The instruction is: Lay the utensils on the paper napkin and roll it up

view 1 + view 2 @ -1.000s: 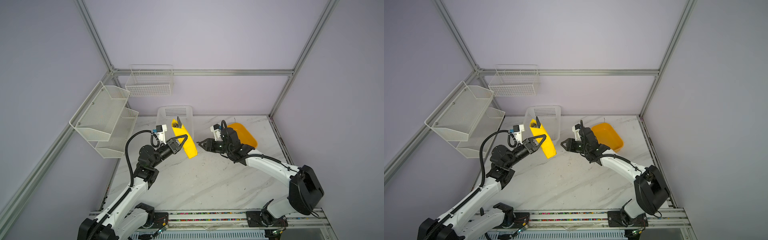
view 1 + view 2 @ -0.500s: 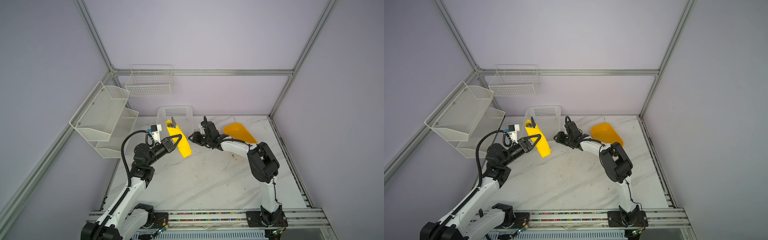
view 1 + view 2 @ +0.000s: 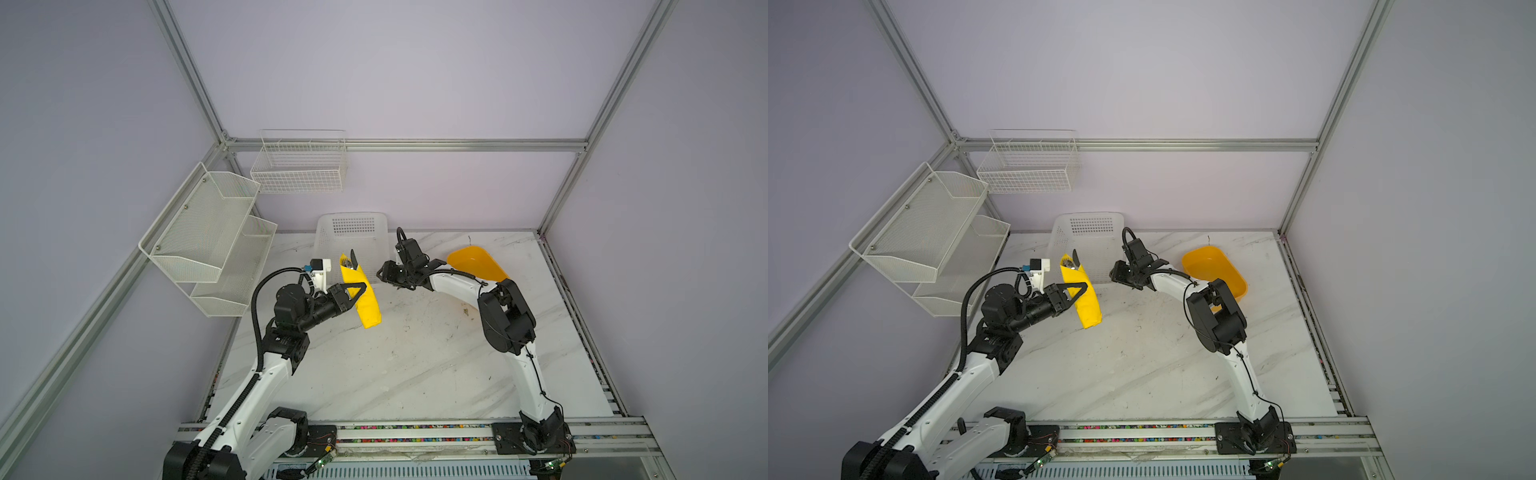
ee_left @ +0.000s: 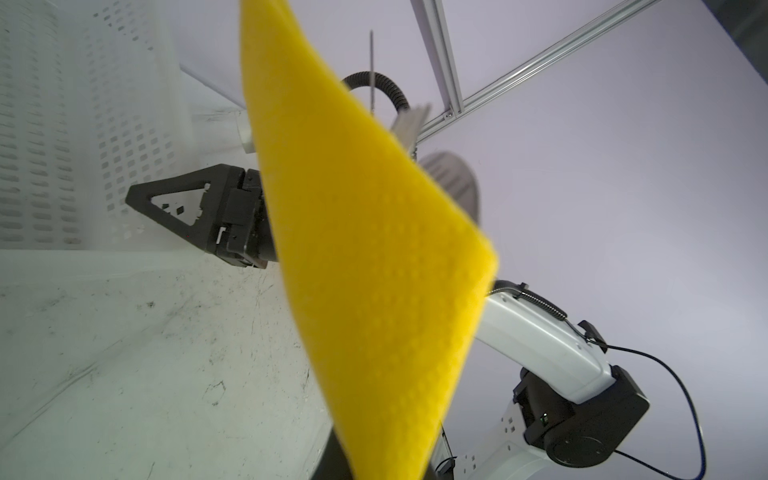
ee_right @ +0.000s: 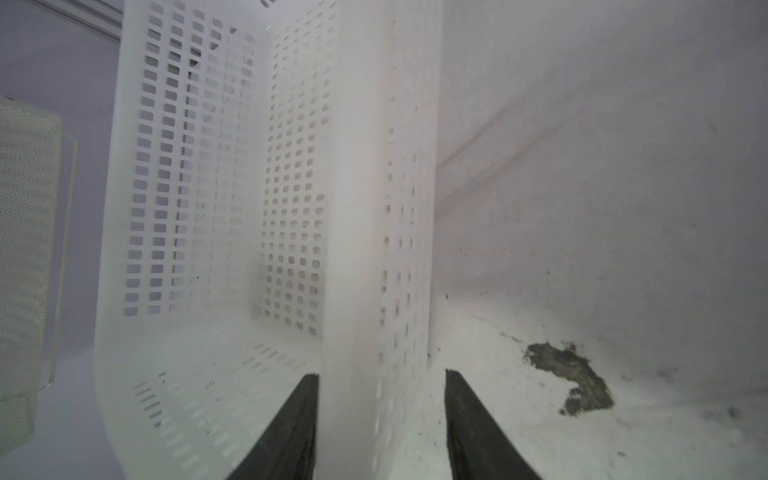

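Note:
The paper napkin is a narrow yellow roll held tilted above the table, and my left gripper is shut on its middle. The utensils poke out of its upper end; in the left wrist view a spoon bowl shows behind the roll, which hides my left jaws. My right gripper is open at the white perforated basket, one jaw on each side of its near wall.
An orange-yellow plastic tub sits on the marble table behind my right forearm. White mesh shelves hang on the left wall and a wire basket on the back wall. A dark stain marks the table beside the basket.
My right arm came down to the white basket's wall. My left arm sank a little with the roll still held.

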